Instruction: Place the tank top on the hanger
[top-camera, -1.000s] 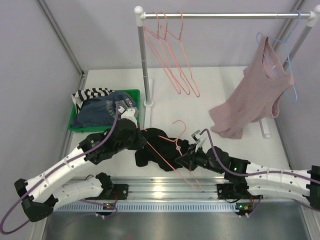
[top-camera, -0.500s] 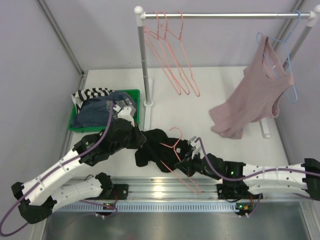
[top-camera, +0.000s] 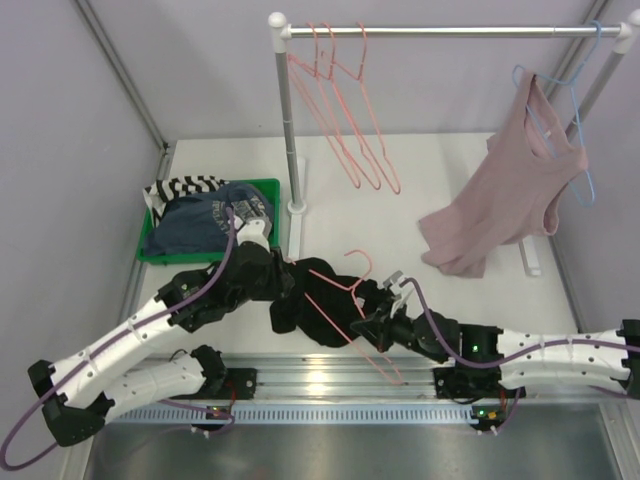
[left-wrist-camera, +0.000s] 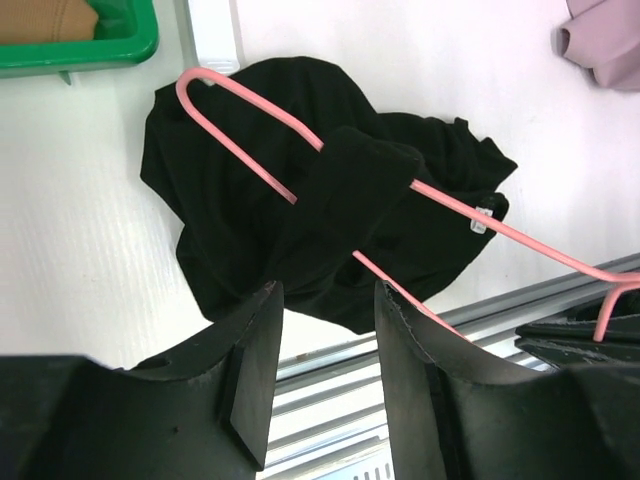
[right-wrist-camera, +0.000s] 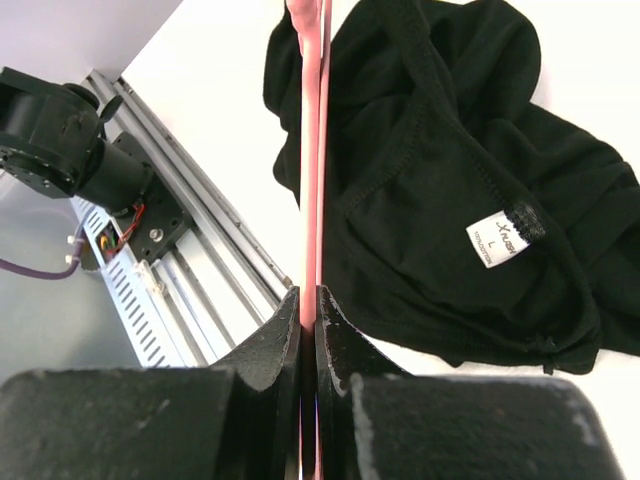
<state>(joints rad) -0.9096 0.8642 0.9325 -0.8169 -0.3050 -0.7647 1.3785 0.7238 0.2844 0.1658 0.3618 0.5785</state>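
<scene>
Lower centre of the overhead view: the right gripper (right-wrist-camera: 308, 300) is clamping the salmon-pink wire hanger (right-wrist-camera: 310, 150) between closed jaws and holding it low over the table (top-camera: 400, 210). The left gripper (left-wrist-camera: 322, 310) is hovering with its jaws parted and nothing between them, just above the black tank top (left-wrist-camera: 300, 230). The tank top is lying mostly in a crumpled heap on the table under the hanger, its white label (right-wrist-camera: 497, 238) facing up. In the left wrist view one fold of black fabric, probably a strap or shoulder, is draping over one wire arm near the middle of the frame. The rest is touching the table. Judgement: the task is looking partly done, with one side seemingly threaded. The second shoulder is not on the wire yet, and the garment is not hanging free. Likely remaining: regrasping the loose side, pulling it over the other arm and lifting clear.
</scene>
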